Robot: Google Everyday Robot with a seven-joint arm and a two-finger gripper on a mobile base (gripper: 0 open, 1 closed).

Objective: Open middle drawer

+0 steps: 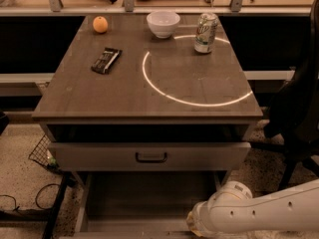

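Observation:
The middle drawer point(149, 198) is pulled well out under the table. Its dark boxy inside shows, and its low front point(129, 227) lies at the bottom edge of the camera view. Its handle is out of view. My white arm point(259, 213) reaches in from the lower right. My gripper point(192, 225) is at the arm's end, at the right part of the drawer's front edge, mostly cut off by the bottom edge of the view. Above, the taller top drawer point(89, 156) with the bigger dark handle point(151, 157) stands slightly out.
On the tabletop point(99, 98) lie an orange point(100, 24), a white bowl point(163, 23), a green can point(205, 32) and a dark snack bar point(106, 60). A dark chair point(299, 113) stands at the right. A wire basket point(42, 153) and cables point(30, 203) are on the floor at left.

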